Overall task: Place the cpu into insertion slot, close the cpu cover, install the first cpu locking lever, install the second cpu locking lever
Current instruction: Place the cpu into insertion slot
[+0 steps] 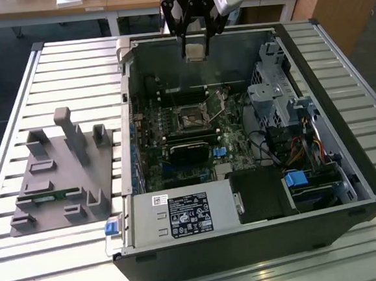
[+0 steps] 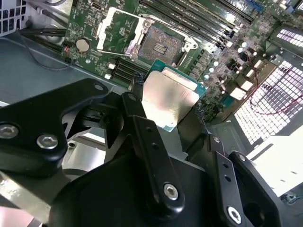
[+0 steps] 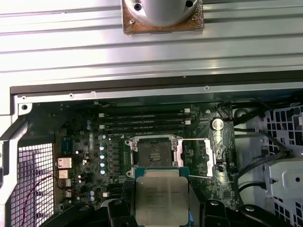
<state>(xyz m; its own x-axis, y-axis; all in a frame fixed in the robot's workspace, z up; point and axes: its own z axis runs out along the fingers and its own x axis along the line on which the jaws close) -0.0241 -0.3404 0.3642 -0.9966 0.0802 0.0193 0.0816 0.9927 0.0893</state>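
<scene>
**Item: cpu (image 2: 170,101).** Small, flat, dull silver top on a green-edged base. It is clamped in the pincer (image 2: 168,94), whose two black fingers (image 2: 137,82) sit wide apart on opposite edges of the chip. It is carried clear of the board, touching nothing else.

**Item: insertion slot (image 3: 152,153).** Square socket with a dark centre, bare and uncovered, seated mid-board inside the open computer case (image 1: 348,186).

**Item: cpu cover (image 3: 198,156).** Silver frame plate, swung open and lying just beside the socket, not over it.

**Governing relation.** In the exterior view the pincer (image 1: 194,47) hangs high over the far wall of the case. The insertion slot (image 1: 191,119) lies below it and nearer, almost in line, a shade toward the exterior view's left. The chip is close to square, so no long axis counts. What counts is squareness, and in the first wrist view the chip's edges run parallel with the socket's rim.

**Per view.**
- The exterior view gives the height gap and the near-far offset.
- The first wrist view gives the edge alignment and the open cover.
- The second wrist view gives the grip itself, with the fingers on the chip's two sides.

**Surroundings.** Slatted metal bench (image 1: 71,58). Grey fixture block (image 1: 60,176) at the exterior view's left, well apart from the case.
</scene>
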